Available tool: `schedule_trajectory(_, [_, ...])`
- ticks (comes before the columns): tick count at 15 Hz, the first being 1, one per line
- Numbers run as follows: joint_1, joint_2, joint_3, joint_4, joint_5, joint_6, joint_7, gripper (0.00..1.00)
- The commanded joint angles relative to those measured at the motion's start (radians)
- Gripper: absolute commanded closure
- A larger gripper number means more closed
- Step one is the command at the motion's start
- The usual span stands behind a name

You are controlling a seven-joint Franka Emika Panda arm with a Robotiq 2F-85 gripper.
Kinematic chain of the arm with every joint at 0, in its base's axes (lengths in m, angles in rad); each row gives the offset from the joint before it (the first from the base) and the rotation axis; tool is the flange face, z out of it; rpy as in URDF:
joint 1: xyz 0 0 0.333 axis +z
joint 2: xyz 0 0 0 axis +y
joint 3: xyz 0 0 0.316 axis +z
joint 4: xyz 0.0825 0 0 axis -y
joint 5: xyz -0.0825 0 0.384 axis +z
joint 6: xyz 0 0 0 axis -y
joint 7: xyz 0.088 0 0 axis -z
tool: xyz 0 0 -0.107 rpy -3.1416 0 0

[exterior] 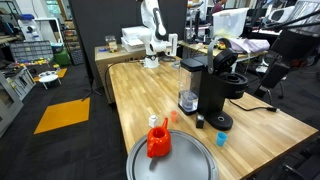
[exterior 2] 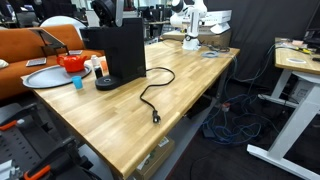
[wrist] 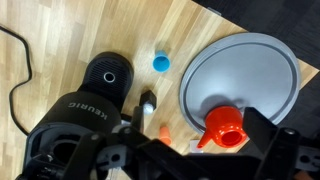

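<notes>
My gripper [exterior: 163, 46] hangs open and empty just above the black Keurig on the long wooden table [exterior: 260, 125], apart from every object; it shows in the other exterior view too [exterior 2: 192, 36]. In the wrist view its dark fingers frame the bottom of the picture, the gripper [wrist: 200, 120] wide apart with nothing between. Below it there lie an orange pitcher [wrist: 225, 128] on a round grey tray [wrist: 250, 60], a black Keurig coffee machine [wrist: 95, 100] and a blue cup [wrist: 160, 63]. The pitcher [exterior: 158, 140] stands on the tray [exterior: 190, 162] at the near end.
The Keurig [exterior: 212, 85] stands mid-table with a clear water tank [exterior: 187, 85]. A black cable [exterior 2: 150, 95] trails across the wood. A small orange piece [wrist: 163, 132] lies by the tray. Boxes and clutter sit behind another arm at the far end; desks and chairs surround the table.
</notes>
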Motion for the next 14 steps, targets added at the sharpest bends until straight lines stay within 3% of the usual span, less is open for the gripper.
schedule_trajectory(1, [-0.007,0.054,0.002,0.012,-0.009,0.026,0.004,0.0])
schedule_trajectory(10, [0.004,0.356,0.048,0.094,-0.03,0.14,0.021,0.0])
schedule_trajectory(14, [0.012,0.376,0.048,0.084,-0.027,0.129,0.02,0.0])
